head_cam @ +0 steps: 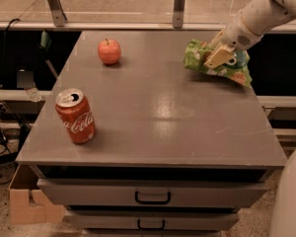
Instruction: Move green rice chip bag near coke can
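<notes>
The green rice chip bag (237, 71) lies crumpled at the far right of the grey table (163, 117), next to its right edge. My gripper (214, 57) comes down from the upper right on a white arm, and its tan fingers (217, 56) are shut on the bag's middle. The bag's left end is bunched up and raised a little off the table. The coke can (76, 115) stands upright at the front left of the table, far from the bag and the gripper.
A red apple (109, 51) sits at the far left of the table. Metal posts (178, 6) rise behind the table's back edge. Drawers (153, 194) are under the tabletop. A cardboard box (27, 206) sits on the floor at the lower left.
</notes>
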Robot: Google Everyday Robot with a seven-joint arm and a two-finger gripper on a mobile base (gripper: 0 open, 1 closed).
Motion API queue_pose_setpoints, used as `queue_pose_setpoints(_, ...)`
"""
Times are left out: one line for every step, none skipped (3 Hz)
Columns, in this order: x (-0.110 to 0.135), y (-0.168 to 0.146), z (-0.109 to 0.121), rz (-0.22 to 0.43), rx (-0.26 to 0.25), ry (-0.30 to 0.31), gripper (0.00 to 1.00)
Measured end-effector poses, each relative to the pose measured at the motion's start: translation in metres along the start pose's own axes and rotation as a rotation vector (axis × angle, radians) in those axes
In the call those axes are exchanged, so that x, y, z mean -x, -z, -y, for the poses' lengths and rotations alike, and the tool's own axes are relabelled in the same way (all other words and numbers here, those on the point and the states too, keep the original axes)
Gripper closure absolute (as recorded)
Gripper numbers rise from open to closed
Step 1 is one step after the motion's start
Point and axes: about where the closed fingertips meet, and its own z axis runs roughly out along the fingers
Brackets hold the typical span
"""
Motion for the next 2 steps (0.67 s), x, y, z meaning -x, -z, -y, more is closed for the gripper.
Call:
queue_pose_setpoints(0.0299, 0.0375, -0.0182, 0.045, -0.036, 0.068, 1.0)
queue_pose_setpoints(0.0299, 0.0373, -0.0182, 0.045, -0.036, 0.068, 1.0)
